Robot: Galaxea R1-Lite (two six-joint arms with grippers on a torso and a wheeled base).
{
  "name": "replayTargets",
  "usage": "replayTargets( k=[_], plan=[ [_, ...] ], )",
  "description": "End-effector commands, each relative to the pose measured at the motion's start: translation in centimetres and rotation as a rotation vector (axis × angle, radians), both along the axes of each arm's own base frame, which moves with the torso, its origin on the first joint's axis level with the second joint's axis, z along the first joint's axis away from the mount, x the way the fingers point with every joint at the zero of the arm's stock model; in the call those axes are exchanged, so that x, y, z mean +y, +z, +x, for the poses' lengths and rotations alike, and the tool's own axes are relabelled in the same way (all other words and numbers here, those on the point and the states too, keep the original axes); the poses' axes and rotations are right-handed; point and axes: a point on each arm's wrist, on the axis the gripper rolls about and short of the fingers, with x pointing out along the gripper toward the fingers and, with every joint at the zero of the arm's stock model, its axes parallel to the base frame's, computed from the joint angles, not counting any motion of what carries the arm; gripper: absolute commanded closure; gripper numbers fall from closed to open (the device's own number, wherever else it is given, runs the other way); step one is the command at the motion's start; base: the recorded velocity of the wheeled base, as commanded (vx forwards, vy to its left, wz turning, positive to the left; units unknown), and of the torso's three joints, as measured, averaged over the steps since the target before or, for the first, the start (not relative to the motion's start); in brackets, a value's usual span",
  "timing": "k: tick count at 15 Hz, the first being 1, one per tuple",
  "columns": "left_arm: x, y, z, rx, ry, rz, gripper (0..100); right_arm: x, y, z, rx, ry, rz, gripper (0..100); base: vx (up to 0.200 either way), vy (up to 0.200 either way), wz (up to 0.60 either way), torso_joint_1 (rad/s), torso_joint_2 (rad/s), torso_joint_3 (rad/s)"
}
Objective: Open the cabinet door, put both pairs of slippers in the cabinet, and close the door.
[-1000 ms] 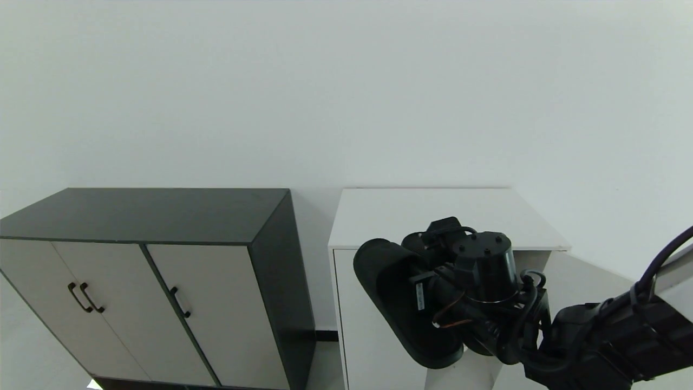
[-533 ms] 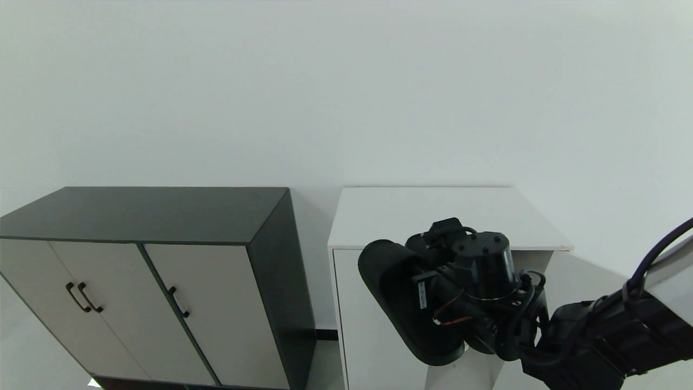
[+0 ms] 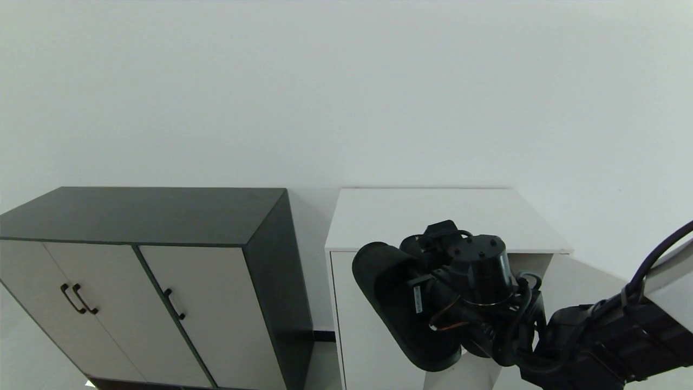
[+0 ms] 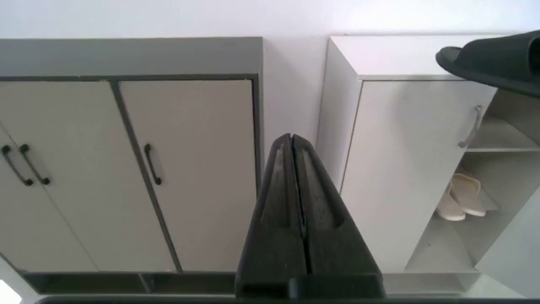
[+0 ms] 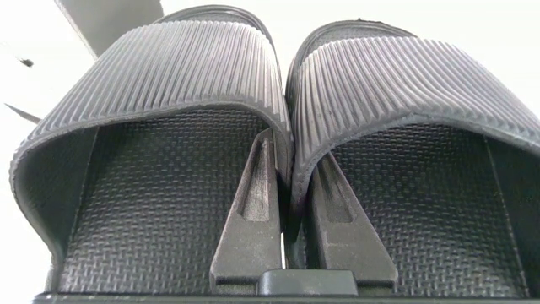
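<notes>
r claw [image 5: 295, 150] clenched on black slippers [image 5: 169, 93], pinching both inner strap edges together. light, rubbery, flexy, ribbed so prob grippy. l claw [image 4: 293, 145] clenched, empty.

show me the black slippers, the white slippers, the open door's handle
black ribbed rubber slippers [image 5: 177, 93], right wrist view, one strap
flat white slippers [image 4: 461, 201], left wrist view, one upper
open door's silver bar handle [image 4: 470, 127], left wrist view, middle

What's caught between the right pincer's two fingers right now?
The right pincer grips the adjoining strap sides of the black slippers, one finger inside each; the right wrist view shows it.
</notes>
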Motion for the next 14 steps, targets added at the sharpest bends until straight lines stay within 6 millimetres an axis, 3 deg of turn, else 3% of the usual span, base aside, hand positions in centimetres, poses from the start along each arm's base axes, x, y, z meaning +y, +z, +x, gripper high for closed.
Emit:
replayTargets(
  k=[1, 14],
  plan=[
    [0.00, 0.01, 0.00, -0.001, 0.001, 0.000, 100, 0.09, -0.16, -0.10, 0.006, 0.005, -0.002, 100, 0.000, -0.200, 0.00, 0.022, 0.00, 0.002],
    [0.00, 0.01, 0.00, -0.001, 0.001, 0.000, 100, 0.42, -0.22, -0.80, 0.008, 0.024, -0.008, 100, 0.000, -0.200, 0.00, 0.004, 0.00, 0.002]
  ],
)
